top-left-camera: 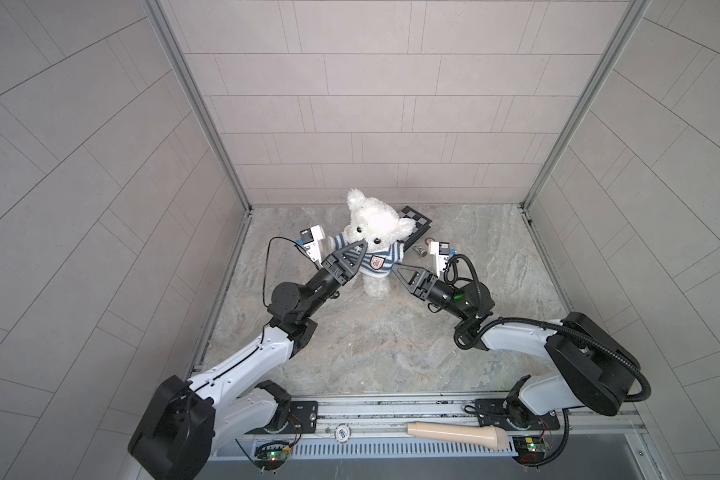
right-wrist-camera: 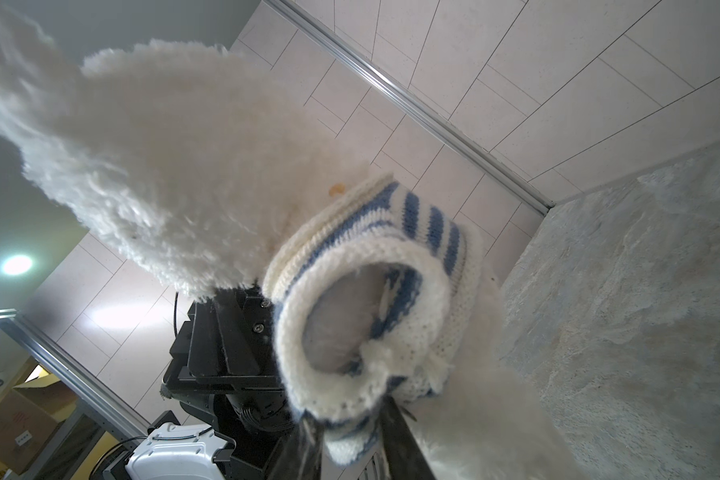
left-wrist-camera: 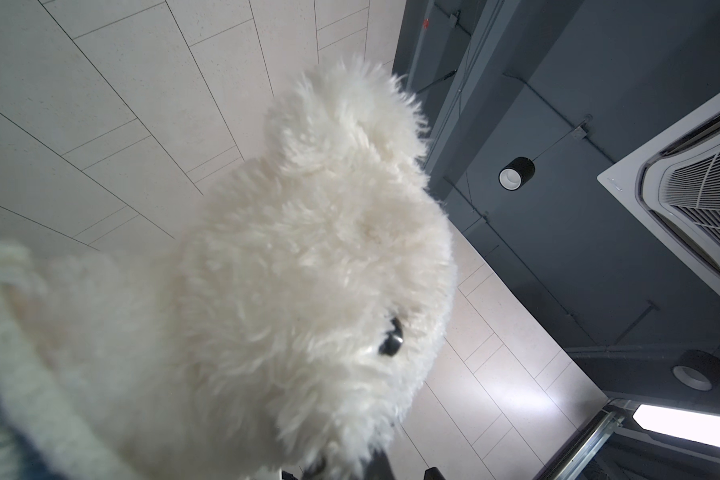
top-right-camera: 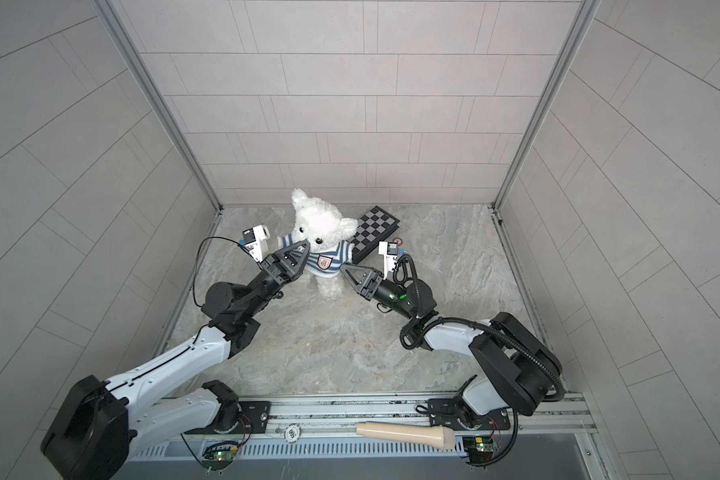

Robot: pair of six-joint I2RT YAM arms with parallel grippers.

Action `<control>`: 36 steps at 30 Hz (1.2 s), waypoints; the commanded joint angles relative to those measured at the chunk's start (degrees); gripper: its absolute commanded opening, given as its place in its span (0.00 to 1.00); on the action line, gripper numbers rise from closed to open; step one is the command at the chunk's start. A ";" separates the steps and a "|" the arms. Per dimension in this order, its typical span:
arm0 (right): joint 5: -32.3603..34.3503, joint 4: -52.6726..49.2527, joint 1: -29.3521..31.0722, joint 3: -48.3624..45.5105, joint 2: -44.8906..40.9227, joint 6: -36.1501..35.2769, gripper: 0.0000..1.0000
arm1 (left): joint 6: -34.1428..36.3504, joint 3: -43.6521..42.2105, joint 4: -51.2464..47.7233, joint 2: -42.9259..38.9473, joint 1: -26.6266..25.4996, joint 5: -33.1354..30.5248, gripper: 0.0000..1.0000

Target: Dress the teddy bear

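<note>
The fluffy white teddy bear (top-left-camera: pixel 371 220) (top-right-camera: pixel 319 220) stands upright near the back of the stone table, wearing a navy-and-white striped shirt (top-left-camera: pixel 375 262) (top-right-camera: pixel 323 262) with a crest badge. My left gripper (top-left-camera: pixel 361 243) (top-right-camera: pixel 306 243) is shut at the bear's neck. In the left wrist view the bear's fur (left-wrist-camera: pixel 308 270) hides the tips. My right gripper (top-left-camera: pixel 393 266) (right-wrist-camera: pixel 350 436) is at the shirt's side. Its fingers (right-wrist-camera: pixel 400 440) press on the knit edge below a round opening of the shirt (right-wrist-camera: pixel 412 232).
A folded chessboard (top-left-camera: pixel 416 220) (top-right-camera: pixel 375 228) lies behind the bear. A small metal piece (top-left-camera: pixel 420 250) and a small round thing (top-right-camera: pixel 398 240) sit beside it. A beige handle-shaped tool (top-left-camera: pixel 454 432) rests on the front rail. Tiled walls close in three sides.
</note>
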 commanded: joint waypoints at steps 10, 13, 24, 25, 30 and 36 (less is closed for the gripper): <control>0.97 2.30 -0.18 -0.99 0.92 0.98 0.34 | 0.14 0.85 5.08 -1.35 -0.55 0.78 0.00; 1.03 2.30 -0.15 -0.87 0.67 0.97 0.33 | 0.12 0.81 5.54 -1.59 -0.88 0.79 0.00; 1.28 2.32 -0.31 -0.13 1.73 0.95 0.28 | 0.49 1.48 6.43 -1.60 -1.95 1.27 0.00; 1.08 2.30 -0.33 0.03 1.74 0.99 0.28 | 0.49 1.51 6.44 -1.59 -2.04 1.41 0.00; 0.28 2.29 -0.30 0.47 1.51 -0.52 0.28 | 0.56 1.56 6.34 -1.43 -2.26 1.58 0.00; -0.22 2.31 -0.34 0.82 1.56 -0.25 0.26 | 0.64 1.30 6.62 -0.89 -2.66 1.39 0.00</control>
